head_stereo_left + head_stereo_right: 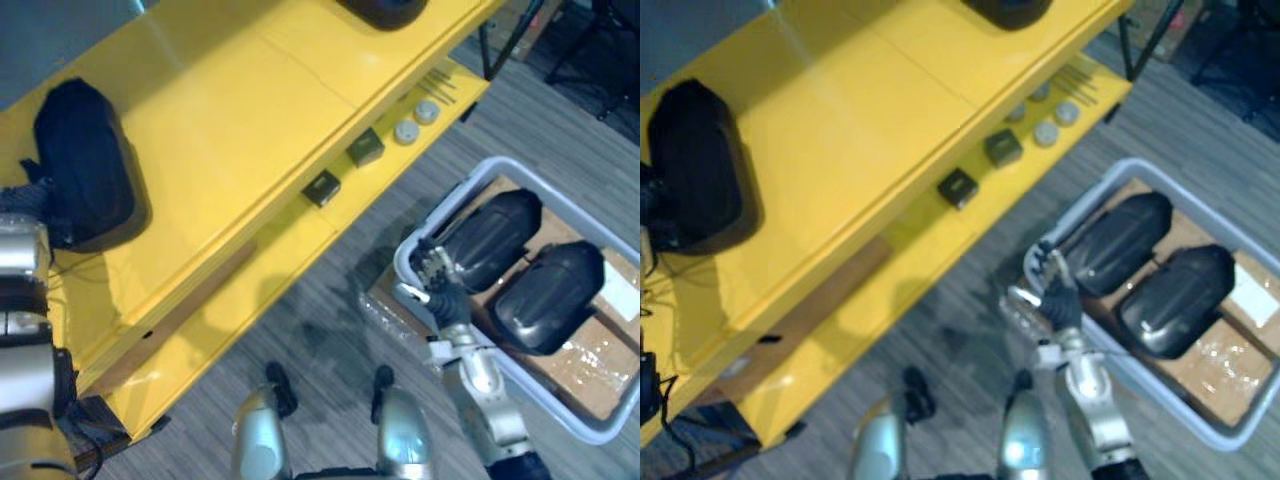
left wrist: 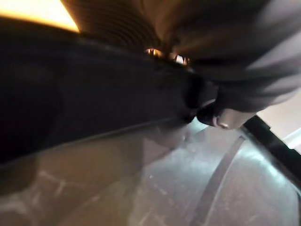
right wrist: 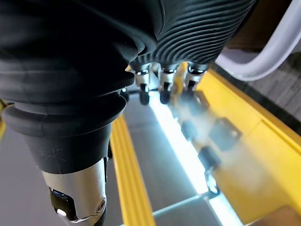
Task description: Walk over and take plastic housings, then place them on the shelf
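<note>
Grey striped carpet (image 1: 330,330) underfoot, and a yellow shelf unit (image 1: 230,110) runs across on the robot's left. On its top board lies a black plastic housing (image 1: 85,165). The left hand (image 2: 225,115) is tight against it, dark plastic right up at the wrist camera, but I can't tell how its fingers sit. A second dark housing (image 1: 385,10) shows at the board's far end.

On the lower shelf (image 1: 300,240) there are two small dark blocks (image 1: 322,187) and four grey discs (image 1: 406,131) in two pairs.

To the right, a pale bin (image 1: 497,165) stands on the floor. Two more black housings lie side by side in it, one nearer the shelf (image 1: 490,238) and one beyond it (image 1: 550,295), on a cardboard sheet (image 1: 590,370).

The right hand (image 1: 437,280) is at the bin's near corner, just beside the closer housing. Its fingers (image 3: 162,87) are loose and straightish, holding nothing.
</note>
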Controlling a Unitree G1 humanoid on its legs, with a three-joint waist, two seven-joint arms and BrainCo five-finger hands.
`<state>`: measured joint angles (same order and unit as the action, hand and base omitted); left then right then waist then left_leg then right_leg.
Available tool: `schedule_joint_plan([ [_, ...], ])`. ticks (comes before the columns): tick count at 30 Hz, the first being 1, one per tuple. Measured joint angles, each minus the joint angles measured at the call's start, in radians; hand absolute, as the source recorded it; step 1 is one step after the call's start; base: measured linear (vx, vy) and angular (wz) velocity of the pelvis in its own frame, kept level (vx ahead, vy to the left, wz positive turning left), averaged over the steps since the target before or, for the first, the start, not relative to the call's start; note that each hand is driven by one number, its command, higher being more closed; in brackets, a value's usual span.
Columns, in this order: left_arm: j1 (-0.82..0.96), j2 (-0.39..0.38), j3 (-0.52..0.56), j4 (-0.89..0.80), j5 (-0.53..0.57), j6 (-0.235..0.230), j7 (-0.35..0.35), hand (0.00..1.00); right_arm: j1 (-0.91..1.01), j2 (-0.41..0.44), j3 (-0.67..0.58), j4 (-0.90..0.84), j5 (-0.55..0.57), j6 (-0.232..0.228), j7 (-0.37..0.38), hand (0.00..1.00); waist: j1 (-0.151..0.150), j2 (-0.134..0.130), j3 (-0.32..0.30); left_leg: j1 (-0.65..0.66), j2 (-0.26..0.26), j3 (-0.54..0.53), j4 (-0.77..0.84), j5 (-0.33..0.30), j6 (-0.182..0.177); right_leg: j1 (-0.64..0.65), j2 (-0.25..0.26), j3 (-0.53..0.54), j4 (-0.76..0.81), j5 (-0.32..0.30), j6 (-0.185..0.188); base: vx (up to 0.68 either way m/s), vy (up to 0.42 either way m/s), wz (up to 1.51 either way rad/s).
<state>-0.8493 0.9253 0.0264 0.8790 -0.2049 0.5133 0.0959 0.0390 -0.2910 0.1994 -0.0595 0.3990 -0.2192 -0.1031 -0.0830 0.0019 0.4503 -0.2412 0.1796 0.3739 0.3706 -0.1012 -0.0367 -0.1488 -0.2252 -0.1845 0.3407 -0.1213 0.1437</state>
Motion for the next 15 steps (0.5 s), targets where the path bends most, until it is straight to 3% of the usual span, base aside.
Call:
schedule_joint_plan([
  [8,0.075,-0.011,0.015,0.007,-0.195,-0.058,0.098,0.00,0.036,-0.002,0.009,0.011,-0.001,-0.001,0.018,0.00,-0.007,0.018,-0.022,0.051,-0.022,0.013,-0.060,0.017,-0.006,0.045,-0.001,-0.006,-0.060,0.014,0.004,0.04,-0.007,-0.01],
  [12,0.100,-0.070,0.051,0.006,-0.319,-0.128,0.184,0.00,0.060,0.000,0.030,0.015,-0.001,-0.004,0.025,0.00,-0.009,0.025,-0.053,0.077,-0.033,0.015,-0.089,0.028,-0.005,0.077,-0.002,-0.007,-0.093,0.023,0.008,0.05,-0.007,0.02],
  [15,0.106,-0.111,0.067,0.004,-0.340,-0.163,0.280,0.00,0.082,0.005,0.038,0.033,-0.001,-0.016,0.037,0.00,-0.008,0.024,-0.089,0.083,-0.036,0.018,-0.104,0.030,-0.006,0.083,0.000,-0.007,-0.111,0.030,0.007,0.00,0.000,0.00],
])
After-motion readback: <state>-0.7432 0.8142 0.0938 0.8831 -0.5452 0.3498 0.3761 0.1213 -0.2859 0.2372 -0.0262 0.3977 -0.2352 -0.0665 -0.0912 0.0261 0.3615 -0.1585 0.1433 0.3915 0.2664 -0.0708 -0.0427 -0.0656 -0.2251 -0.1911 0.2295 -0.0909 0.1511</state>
